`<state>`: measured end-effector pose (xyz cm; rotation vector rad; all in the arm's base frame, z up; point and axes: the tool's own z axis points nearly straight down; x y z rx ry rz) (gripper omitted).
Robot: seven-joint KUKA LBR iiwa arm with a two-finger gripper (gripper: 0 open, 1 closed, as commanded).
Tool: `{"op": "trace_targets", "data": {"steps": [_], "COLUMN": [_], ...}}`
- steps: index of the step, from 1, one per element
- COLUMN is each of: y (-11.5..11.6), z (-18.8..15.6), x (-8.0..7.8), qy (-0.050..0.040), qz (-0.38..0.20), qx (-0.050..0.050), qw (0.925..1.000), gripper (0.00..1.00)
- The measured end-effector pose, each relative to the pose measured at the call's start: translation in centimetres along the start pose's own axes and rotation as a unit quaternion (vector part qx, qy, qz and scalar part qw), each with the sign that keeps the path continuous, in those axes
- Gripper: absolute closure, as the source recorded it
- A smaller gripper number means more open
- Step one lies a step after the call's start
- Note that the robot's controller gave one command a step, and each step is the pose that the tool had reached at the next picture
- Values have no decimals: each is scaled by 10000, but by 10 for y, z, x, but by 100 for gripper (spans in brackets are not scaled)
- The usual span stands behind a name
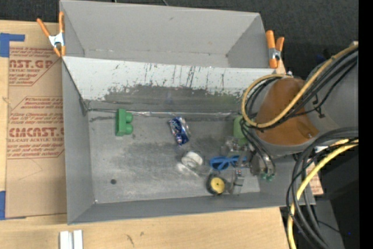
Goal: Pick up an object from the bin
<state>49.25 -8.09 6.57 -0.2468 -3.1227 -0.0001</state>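
Observation:
My gripper (247,165) is low in the bin's right front corner, under the orange wrist cover. A small blue thing (223,161) lies right against its left side. Just in front of that sits a yellow round thing with a dark rim (216,185). A clear, whitish plastic piece (190,161) lies a little further left. A green thing (238,127) shows partly behind the arm, at the right wall.
A blue and white crumpled wrapper (179,130) lies mid-bin near the back wall. A green block (123,122) rests at the back left. The arm and its looped cables cover the bin's right edge.

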Motion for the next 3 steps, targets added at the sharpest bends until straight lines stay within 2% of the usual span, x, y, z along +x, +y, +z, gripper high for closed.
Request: {"op": "trace_targets", "data": {"steps": [1, 2, 3], "y": [1, 1, 12], "z": [-5, -118, -227], "x": [-2, -5, 8], "qy": [-13, -90, -98], "qz": [-18, -105, -137], "qx": [3, -5, -8], "qw": [10000, 9999, 9999], "gripper": [100, 100, 100]}}
